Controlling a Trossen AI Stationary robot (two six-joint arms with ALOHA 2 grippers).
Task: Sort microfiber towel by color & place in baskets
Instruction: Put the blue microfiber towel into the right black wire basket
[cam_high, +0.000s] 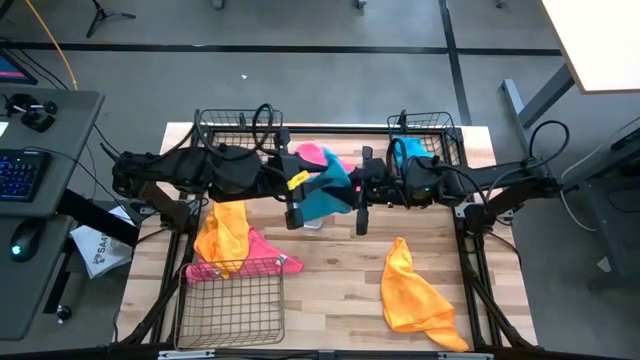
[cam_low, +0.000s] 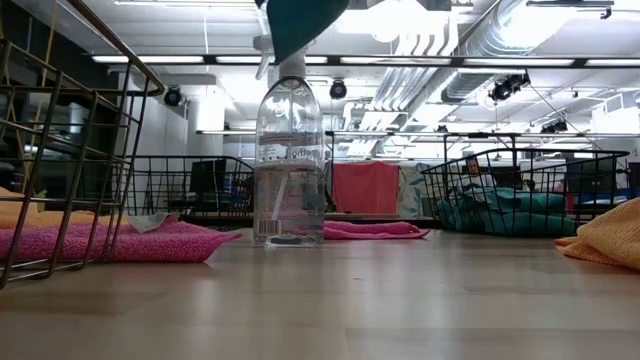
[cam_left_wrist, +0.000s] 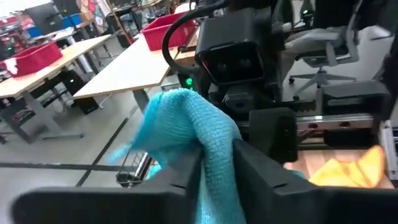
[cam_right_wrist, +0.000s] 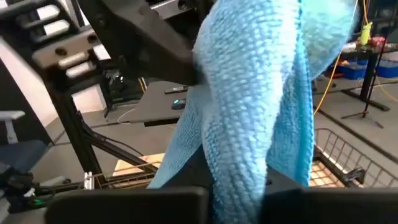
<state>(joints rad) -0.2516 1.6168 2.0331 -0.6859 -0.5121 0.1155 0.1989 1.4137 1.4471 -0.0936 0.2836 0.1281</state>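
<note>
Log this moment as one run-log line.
teal towel held aloft mid-table | left gripper letting go of it | right gripper shut on it | bottle beneath

1. Your teal towel (cam_high: 322, 197) hangs bunched in mid-air over the table's middle.
2. Orange towel (cam_high: 415, 298) lies crumpled, front right.
3. Another orange towel (cam_high: 222, 235) drapes over a pink towel (cam_high: 262, 252) beside the front-left basket (cam_high: 232, 303).
4. Far-right basket (cam_high: 447, 137) holds teal cloth.

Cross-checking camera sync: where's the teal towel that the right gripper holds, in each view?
High: teal towel at table centre, between the left gripper and right gripper.
Low: only its tip at top edge, above the spray bottle.
Left wrist: centre.
Right wrist: fills the middle.
Shared landmark: the spray bottle, under the towel in the high and low views.
</note>
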